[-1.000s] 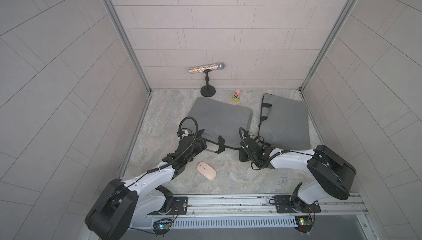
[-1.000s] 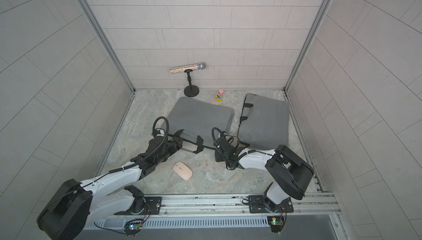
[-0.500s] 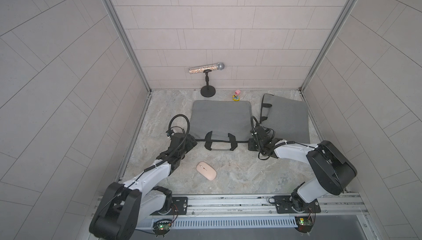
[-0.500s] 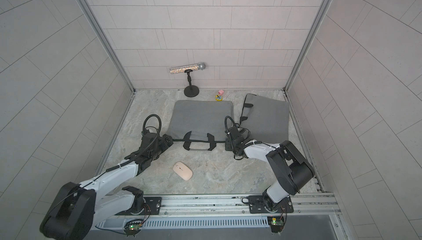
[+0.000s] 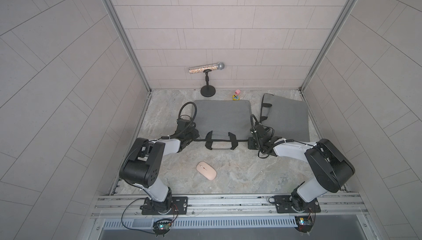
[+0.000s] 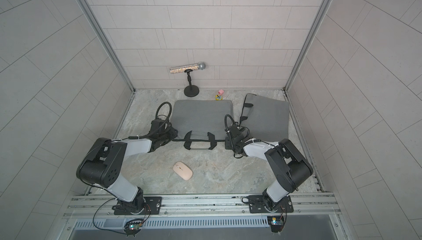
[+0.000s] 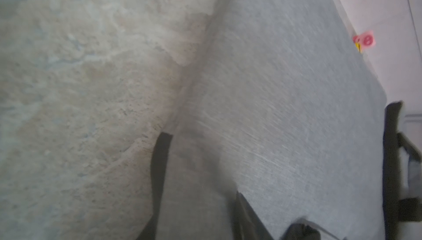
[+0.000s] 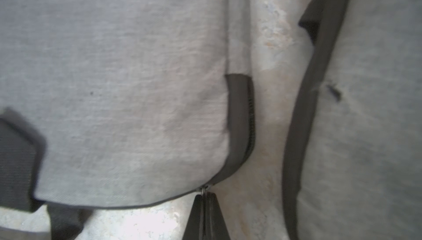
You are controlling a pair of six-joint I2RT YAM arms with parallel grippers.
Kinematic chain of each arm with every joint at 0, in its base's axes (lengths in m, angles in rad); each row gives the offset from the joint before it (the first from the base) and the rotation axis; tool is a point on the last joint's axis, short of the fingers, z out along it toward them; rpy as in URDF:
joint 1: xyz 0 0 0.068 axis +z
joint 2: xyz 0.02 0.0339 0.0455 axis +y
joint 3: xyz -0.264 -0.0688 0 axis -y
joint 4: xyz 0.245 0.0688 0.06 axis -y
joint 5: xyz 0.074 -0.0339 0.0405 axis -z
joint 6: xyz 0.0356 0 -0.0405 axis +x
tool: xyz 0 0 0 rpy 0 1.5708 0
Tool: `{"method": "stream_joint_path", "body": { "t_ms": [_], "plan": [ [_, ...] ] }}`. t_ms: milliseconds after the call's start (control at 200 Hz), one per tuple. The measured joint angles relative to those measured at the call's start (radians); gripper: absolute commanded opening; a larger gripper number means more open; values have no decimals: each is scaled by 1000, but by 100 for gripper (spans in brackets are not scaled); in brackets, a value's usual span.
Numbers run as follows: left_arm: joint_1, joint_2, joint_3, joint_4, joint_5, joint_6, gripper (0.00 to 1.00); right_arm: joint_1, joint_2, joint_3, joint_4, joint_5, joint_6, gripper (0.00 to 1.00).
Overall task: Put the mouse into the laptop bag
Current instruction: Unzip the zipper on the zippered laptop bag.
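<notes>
A pink mouse (image 5: 206, 170) lies alone on the marbled tabletop (image 5: 246, 172), low in the centre of both top views. It is outside the grey laptop bag (image 5: 221, 117) and well apart from it, just below the bag's black handle (image 5: 221, 144). The bag lies flat in mid-frame, its handle edge toward the bottom of the frame, with a gripper at each lower corner. The left gripper (image 5: 194, 137) sits against the lower left corner. The top views do not show its jaws, and the blurred left wrist view shows mostly tabletop, grey fabric and dark strips, so whether it is released or grasping cannot be told. The right gripper (image 5: 250, 142) is at the lower right corner. In the right wrist view its jaws are clenched on the metal zip pull (image 8: 203, 189) at the end of the black zip band. A second grey bag (image 5: 286, 117) lies at the right of the frame, beside the first with bare tabletop between them. By the back wall, upper centre, a glittery microphone (image 5: 206, 67) rests on a black stand (image 5: 208, 90), with a small pink-and-yellow toy (image 5: 236, 94) to its right.
</notes>
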Motion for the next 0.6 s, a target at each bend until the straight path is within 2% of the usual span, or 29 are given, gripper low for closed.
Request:
{"method": "stream_joint_path", "body": {
  "t_ms": [65,265,420,600],
  "plan": [
    [2,-1,-8,20,0,-8,23,30,0,2,-4,14,0,0],
    [8,-68,-72,49,-20,-32,20,136,26,55,-80,65,9,0],
    [-7,-184,-145,17,-76,-50,18,219,70,120,-143,112,25,0],
    [-32,-338,-193,-97,-164,-70,8,291,132,201,-210,161,39,0]
  ]
}}
